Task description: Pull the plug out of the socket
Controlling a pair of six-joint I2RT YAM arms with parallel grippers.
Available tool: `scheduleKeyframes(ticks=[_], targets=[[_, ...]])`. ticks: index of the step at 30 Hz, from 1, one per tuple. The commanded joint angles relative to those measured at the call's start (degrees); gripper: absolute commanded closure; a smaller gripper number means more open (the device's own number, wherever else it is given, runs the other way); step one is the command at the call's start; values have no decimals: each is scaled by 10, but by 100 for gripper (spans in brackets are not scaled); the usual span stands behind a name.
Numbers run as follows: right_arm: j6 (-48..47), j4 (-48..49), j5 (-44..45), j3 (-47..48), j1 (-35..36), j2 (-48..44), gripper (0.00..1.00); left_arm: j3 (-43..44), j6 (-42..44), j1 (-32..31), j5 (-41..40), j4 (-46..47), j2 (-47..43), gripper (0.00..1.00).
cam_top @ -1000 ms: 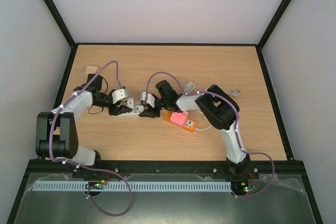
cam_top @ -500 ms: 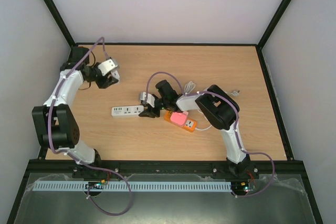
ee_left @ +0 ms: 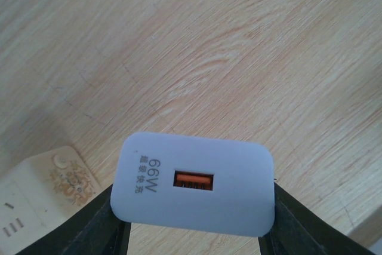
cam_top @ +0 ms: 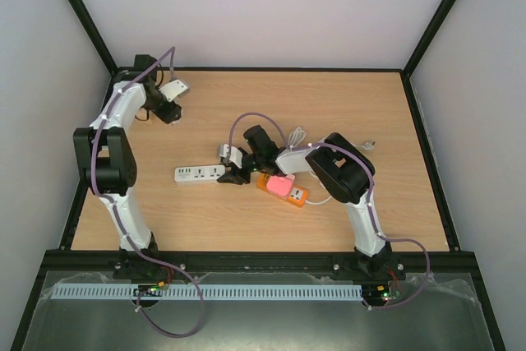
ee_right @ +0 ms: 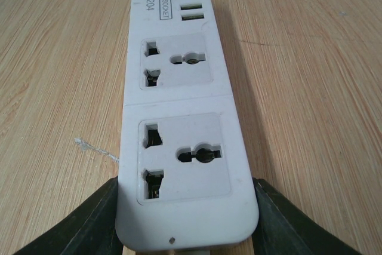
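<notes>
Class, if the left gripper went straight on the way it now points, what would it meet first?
Probably the table, just past the charger that the left gripper holds; depth is unclear.

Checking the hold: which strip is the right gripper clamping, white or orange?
The white strip, its end between the right gripper's fingers; the orange strip lies beside it.

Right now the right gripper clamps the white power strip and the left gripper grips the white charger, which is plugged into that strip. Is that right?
Not quite: the charger is unplugged. The left wrist view shows the left gripper holding it over the table, and the right wrist view shows the right gripper on the power strip, both sockets empty.
</notes>
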Motion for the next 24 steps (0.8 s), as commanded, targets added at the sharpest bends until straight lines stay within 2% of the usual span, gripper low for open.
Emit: scheduleKeyframes(ticks=[1,16,18,24], targets=[[6,8,8,-2,-2,16,66,46,-38,-16,-63,-44,43,60],[7,8,7,-2,-2,17,66,162,-87,-21,-129,-82,187,59],[7,9,7,-2,-3,18,66,170,-89,-22,-134,-85,199,56],[8,9,8,-1,-2,17,66,174,-91,-22,-129,-76,215,41]])
